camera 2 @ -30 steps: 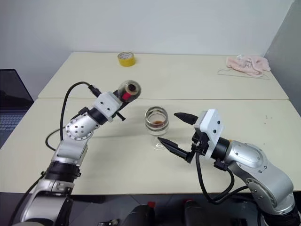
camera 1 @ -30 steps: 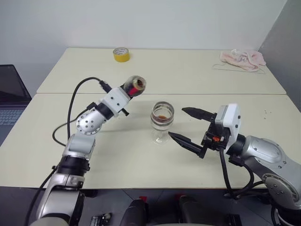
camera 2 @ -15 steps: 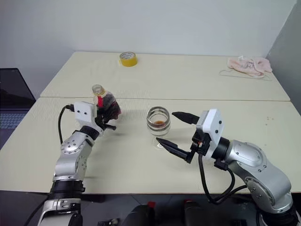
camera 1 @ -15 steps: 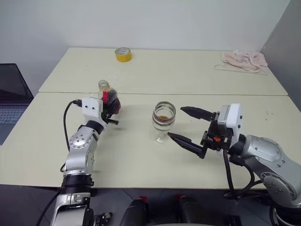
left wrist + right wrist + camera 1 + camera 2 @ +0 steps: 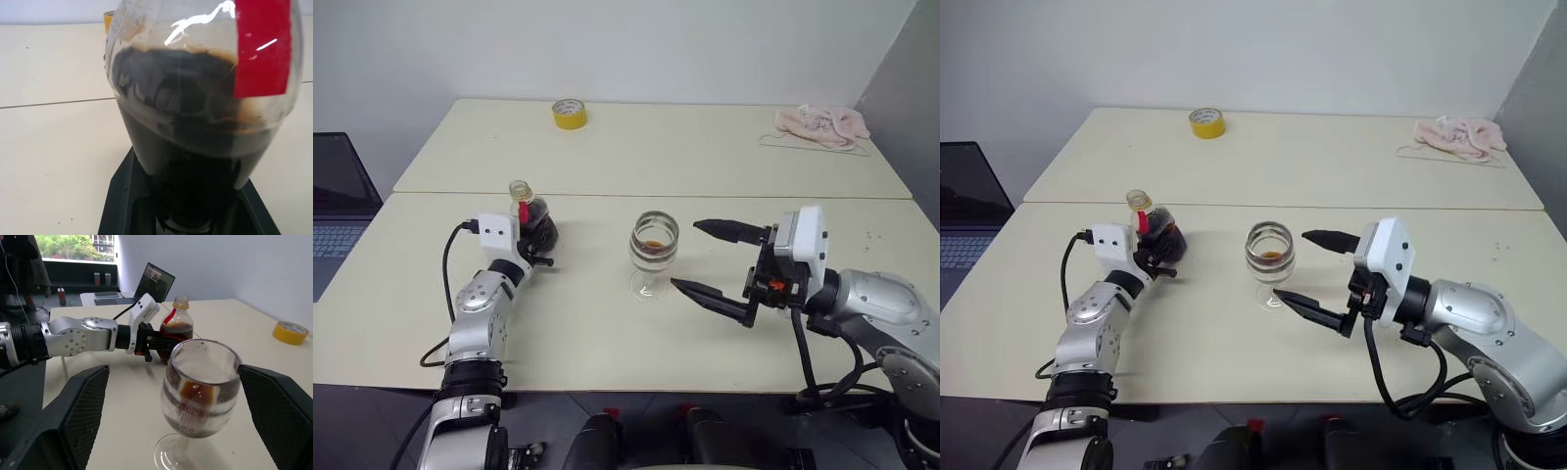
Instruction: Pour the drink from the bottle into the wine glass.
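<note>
On the near table (image 5: 607,323), toward our left side, the bottle (image 5: 532,217) stands upright in our left gripper (image 5: 530,241), whose two black fingers are clamped around its bulbous lower body; the mouth is uncapped and the drink (image 5: 186,147) fills most of the belly, dark and opaque, with a red label strip (image 5: 261,46) above it. We judge the bottle light but sloshy, its thin clear plastic likely to dent under a hard squeeze and a little slick, so the low, wide part of the body is the sensible place to hold it. Well apart to its right stands the wine glass (image 5: 653,253), upright on its foot, holding a shallow amber layer of liquid. It looks fragile and top-heavy on its thin stem, best steadied gently at the bowl. Our right gripper (image 5: 724,260) hovers just beside the glass, fingers spread wide and holding nothing. On the far table lie a yellow tape roll (image 5: 567,113) and a pink cloth (image 5: 819,123).
</note>
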Robot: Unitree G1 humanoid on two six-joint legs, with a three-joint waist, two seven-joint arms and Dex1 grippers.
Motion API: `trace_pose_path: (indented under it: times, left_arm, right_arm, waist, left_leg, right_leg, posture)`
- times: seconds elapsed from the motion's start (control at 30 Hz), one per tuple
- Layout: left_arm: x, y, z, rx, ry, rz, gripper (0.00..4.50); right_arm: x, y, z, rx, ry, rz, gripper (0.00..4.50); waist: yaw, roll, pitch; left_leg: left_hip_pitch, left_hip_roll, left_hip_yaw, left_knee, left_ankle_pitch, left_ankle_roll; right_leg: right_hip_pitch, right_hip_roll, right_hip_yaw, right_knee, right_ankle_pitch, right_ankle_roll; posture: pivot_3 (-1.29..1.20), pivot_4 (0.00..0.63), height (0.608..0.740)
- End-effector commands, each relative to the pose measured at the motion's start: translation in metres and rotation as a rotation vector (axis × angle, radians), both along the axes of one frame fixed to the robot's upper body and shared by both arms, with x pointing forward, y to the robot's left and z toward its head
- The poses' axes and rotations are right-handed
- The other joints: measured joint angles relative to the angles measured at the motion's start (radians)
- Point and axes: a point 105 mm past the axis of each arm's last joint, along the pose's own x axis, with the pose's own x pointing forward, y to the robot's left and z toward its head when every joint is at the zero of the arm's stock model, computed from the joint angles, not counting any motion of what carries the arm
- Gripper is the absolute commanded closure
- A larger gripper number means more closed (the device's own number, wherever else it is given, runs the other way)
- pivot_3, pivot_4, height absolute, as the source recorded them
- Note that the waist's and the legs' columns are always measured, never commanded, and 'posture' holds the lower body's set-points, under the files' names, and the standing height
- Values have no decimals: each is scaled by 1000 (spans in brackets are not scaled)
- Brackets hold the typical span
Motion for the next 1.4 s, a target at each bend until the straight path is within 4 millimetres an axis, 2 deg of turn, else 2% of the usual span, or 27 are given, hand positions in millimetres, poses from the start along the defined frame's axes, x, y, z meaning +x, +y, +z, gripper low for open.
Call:
trace_pose_path:
  times: [0.03, 0.37, 0.7, 0.77, 1.13, 1.3, 1.4]
  left_arm:
    - [3, -2, 8, -10, -34, 4, 3817]
    - [2, 3, 3, -57, -7, 20, 3817]
    - [-1, 6, 5, -49, -11, 23, 462]
    - [-3, 6, 6, -42, -16, 18, 40]
    - [-19, 10, 13, -10, -46, 9, 40]
    - [-29, 17, 15, 19, -48, 38, 40]
    - [-37, 19, 17, 47, -50, 52, 40]
  right_arm:
    - [-4, 0, 13, 4, -41, 31, 0]
    - [-1, 4, 18, 8, -40, 57, 0]
    - [-1, 5, 14, 13, -27, 64, 0]
    - [-1, 5, 13, 13, -26, 63, 0]
    - [-2, 2, 5, 29, 3, 33, 0]
    - [-2, -3, -9, 24, 39, -7, 0]
    - [5, -13, -23, 62, 68, -94, 0]
  waist:
    - [0, 0, 0]
    - [0, 0, 0]
    - [1, 0, 0]
    - [1, 0, 0]
    - [1, 0, 0]
    - [2, 0, 0]
    - [2, -1, -1]
  left_leg:
    - [0, 0, 0, 0, 0, 0]
    - [0, 0, 0, 0, 0, 0]
    - [0, 0, 0, 0, 0, 0]
    - [0, 0, 0, 0, 0, 0]
    - [0, 0, 0, -1, 0, 0]
    - [0, 0, 0, -1, 0, 0]
    - [0, 0, -1, -1, 0, 0]
  right_leg:
    - [0, 0, 0, 0, 0, 0]
    - [1, 0, 0, -1, 0, 0]
    - [0, 0, 0, -1, 0, 0]
    - [0, 0, 0, -1, 0, 0]
    - [0, 0, 0, -1, 0, 0]
    - [0, 0, 0, -1, 0, 0]
    - [1, 0, 0, -1, 0, 0]
  posture:
    - [0, 150, 740]
    - [0, 150, 740]
    - [0, 150, 740]
    - [0, 150, 740]
    - [0, 150, 740]
    - [0, 150, 740]
    - [0, 150, 740]
